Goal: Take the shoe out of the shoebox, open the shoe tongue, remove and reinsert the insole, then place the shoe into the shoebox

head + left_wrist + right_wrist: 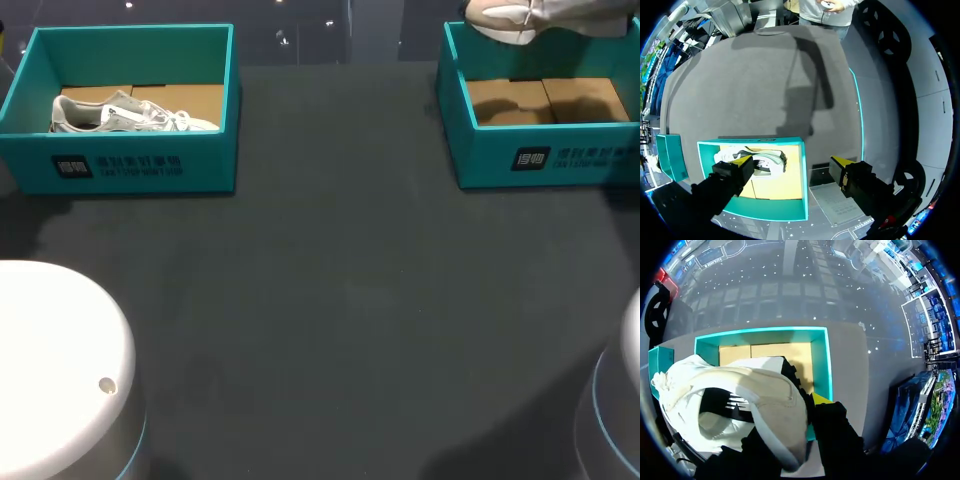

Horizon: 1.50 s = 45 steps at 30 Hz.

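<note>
Two teal shoeboxes stand at the table's far edge. The left shoebox [140, 165] [790, 207] holds a white and grey shoe [130, 115] [762, 162] lying on its side. My left gripper [791, 161] hangs open above that box, one finger over the shoe, touching nothing. The right shoebox [540, 155] [760, 331] shows only its cardboard floor. Above it my right gripper [812, 402] is shut on a second white shoe [520, 18] [740, 400], held in the air by its collar. One of its fingers is hidden behind the shoe.
The dark table mat [340, 300] stretches between the boxes and the near edge. My arms' white bases stand at the near left [60, 370] and near right [628, 400] corners.
</note>
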Motion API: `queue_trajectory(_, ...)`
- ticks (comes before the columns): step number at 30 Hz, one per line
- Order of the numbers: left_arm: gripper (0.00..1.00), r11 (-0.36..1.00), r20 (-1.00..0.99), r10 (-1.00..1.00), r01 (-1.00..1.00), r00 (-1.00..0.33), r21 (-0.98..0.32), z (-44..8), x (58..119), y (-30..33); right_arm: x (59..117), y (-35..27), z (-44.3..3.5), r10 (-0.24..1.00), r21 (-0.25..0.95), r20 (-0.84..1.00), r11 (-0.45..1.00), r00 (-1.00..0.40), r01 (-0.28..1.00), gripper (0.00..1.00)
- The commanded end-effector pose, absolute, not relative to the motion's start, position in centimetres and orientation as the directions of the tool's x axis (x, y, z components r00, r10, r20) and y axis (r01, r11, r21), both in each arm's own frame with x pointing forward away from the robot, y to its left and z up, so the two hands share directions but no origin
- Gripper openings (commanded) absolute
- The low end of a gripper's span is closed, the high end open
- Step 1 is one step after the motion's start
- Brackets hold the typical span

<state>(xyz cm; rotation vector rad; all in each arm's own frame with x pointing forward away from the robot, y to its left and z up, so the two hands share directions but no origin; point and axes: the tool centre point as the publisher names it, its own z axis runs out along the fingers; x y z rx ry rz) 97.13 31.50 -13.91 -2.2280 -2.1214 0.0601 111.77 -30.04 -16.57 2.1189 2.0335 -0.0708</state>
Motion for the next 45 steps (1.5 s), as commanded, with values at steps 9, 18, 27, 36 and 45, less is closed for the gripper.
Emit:
queue_trajectory(9,1.00,-0.049,0.019,0.999,0.996,0.051,-0.074,-13.9,97.1,31.5,103.0,-24.0,-10.9,0.969,0.221,-0.235,-0.016,0.070,0.975,0.00)
queue_trajectory(18,1.00,-0.049,0.019,0.999,0.996,0.051,-0.074,-13.9,97.1,31.5,97.1,-16.9,-9.7,0.962,0.228,-0.262,-0.020,0.081,0.973,0.00)
queue_trajectory(27,1.00,-0.049,0.019,0.999,0.996,0.051,-0.074,-13.9,97.1,31.5,91.3,-9.8,-9.5,0.961,0.228,-0.263,-0.024,0.085,0.973,0.00)
queue_trajectory(36,1.00,-0.049,0.019,0.999,0.996,0.051,-0.074,-13.9,97.1,31.5,85.6,-4.8,-9.3,0.954,0.220,-0.277,-0.055,0.117,0.974,0.00)
queue_trajectory(45,1.00,-0.049,0.019,0.999,0.996,0.051,-0.074,-13.9,97.1,31.5,81.6,-1.2,-10.8,0.950,0.221,-0.280,-0.072,0.134,0.973,0.00)
